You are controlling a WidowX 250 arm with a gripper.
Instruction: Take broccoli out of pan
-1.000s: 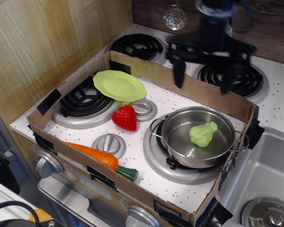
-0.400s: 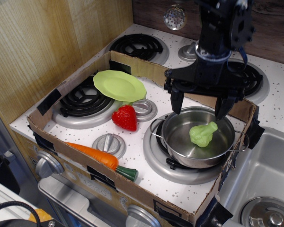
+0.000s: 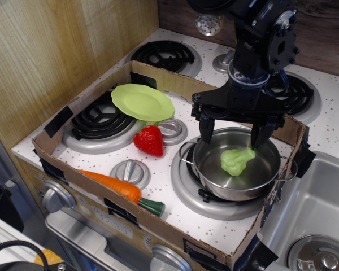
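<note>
Over the pan [image 3: 237,164] on the front right burner, the hand [image 3: 233,137] hangs with fingers spread wide just above the broccoli [image 3: 235,160] lying inside, so it looks like the reach-in step, next up dropping lower and pinching it.

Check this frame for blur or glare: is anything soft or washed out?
In observation.image, the broccoli looks slightly smeared; the pan shows bright reflections on its steel wall; the gripper, jaws spread, and the strawberry are sharp.
</note>
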